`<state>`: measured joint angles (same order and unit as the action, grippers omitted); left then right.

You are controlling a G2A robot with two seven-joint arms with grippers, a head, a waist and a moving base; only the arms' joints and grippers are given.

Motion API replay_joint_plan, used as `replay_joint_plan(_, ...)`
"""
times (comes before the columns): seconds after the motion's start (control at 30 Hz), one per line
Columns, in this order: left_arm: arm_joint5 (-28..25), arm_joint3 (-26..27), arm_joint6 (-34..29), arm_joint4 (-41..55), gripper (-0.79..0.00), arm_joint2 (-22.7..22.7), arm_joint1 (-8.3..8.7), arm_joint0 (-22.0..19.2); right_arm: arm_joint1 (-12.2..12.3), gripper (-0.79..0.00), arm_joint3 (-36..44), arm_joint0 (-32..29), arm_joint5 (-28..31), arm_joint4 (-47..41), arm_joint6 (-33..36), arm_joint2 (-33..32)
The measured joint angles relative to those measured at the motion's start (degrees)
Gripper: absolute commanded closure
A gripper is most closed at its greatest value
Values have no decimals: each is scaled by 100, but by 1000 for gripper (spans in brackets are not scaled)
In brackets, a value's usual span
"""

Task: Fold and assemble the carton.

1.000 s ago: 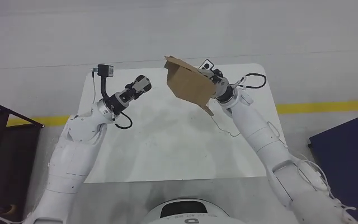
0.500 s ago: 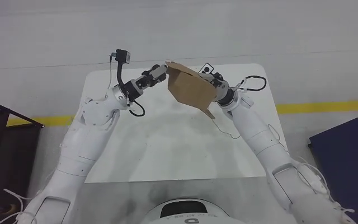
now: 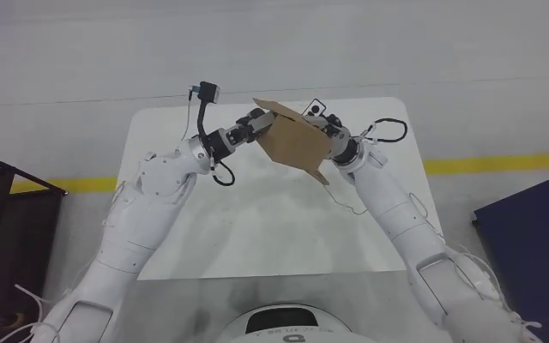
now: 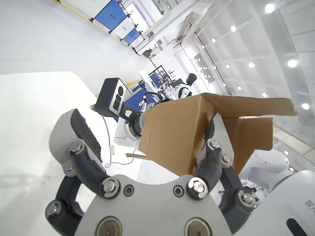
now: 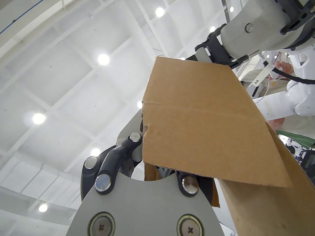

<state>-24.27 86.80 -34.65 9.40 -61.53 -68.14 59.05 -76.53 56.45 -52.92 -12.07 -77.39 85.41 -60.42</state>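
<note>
A brown cardboard carton (image 3: 296, 141), partly unfolded with loose flaps, hangs tilted above the far side of the white table. My right gripper (image 3: 330, 137) is shut on its right side; in the right wrist view a carton panel (image 5: 196, 128) is clamped in that gripper (image 5: 147, 148) and hides one finger. My left gripper (image 3: 256, 123) is open at the carton's left edge. In the left wrist view a carton corner (image 4: 172, 133) sits between the spread fingers of the left gripper (image 4: 147, 121), one fingertip (image 4: 216, 126) touching the cardboard, the other pad (image 4: 85, 133) well apart.
The white table (image 3: 257, 223) spreads below both arms. A thin white cable (image 3: 343, 199) trails from the right arm onto it. A dark crate (image 3: 21, 223) stands on the floor at the left, a dark blue object (image 3: 523, 223) at the right.
My left arm has swung right from the table's left side until its open gripper reached the carton's left edge. The right gripper has kept the carton almost still.
</note>
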Motion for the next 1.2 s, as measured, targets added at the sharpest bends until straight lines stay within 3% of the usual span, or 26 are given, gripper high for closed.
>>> replay_joint_plan(0.17,170,183,-39,-108,-785,-153,33,85,20,0,62,-49,83,246,4,-47)
replay_joint_plan(0.7,437,982,-133,-2061,-785,-522,192,351,76,0,166,-184,107,696,9,-214)
replay_joint_plan(0.97,378,1308,-141,-1725,-785,-928,267,731,84,0,225,-242,149,640,19,-339)
replay_joint_plan(1.2,277,1991,-289,-1340,-785,-1336,350,1253,83,0,235,-267,170,626,8,-408)
